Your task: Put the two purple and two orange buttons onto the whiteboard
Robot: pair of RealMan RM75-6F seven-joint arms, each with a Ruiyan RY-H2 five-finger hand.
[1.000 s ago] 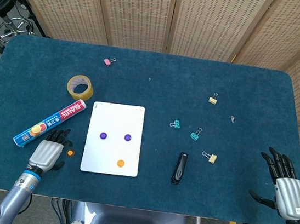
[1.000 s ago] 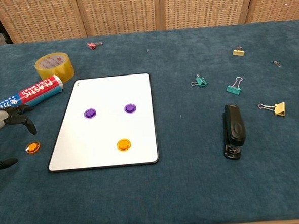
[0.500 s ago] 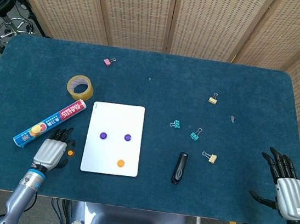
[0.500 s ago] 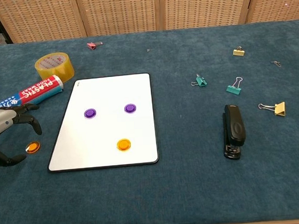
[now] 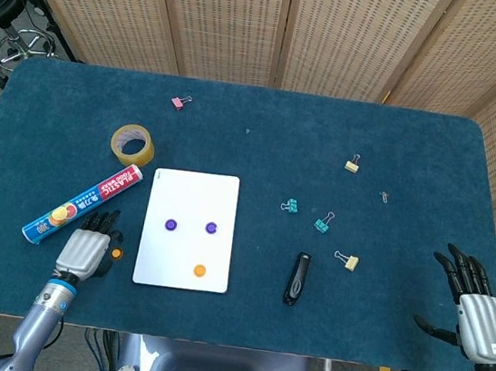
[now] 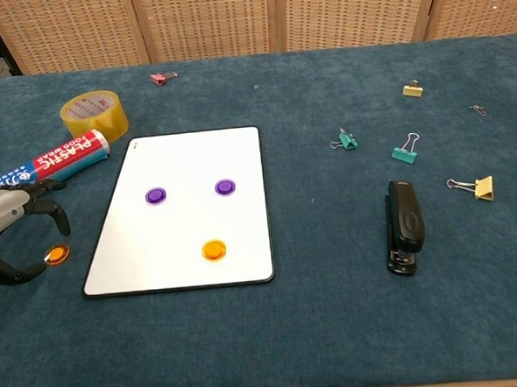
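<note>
My left hand (image 6: 6, 228) has crept in over the last second and now sits just left of the loose orange button (image 6: 57, 254), fingers arched down around it with thumb below and fingertips above, but nothing pinched yet: the button lies flat on the table (image 6: 337, 329), showing in the gap, just left of the whiteboard (image 6: 186, 158). In the head view the button shows almost whole, just off the hand's right edge. So three are home: two purple buttons (image 6: 156, 195) side by side and one orange (image 6: 214, 250) below them on the board. This last one is the job, and I judge I'm lined up to close on it. My right hand (image 5: 476, 318) rests spread and empty at the far right edge, out of it.
</note>
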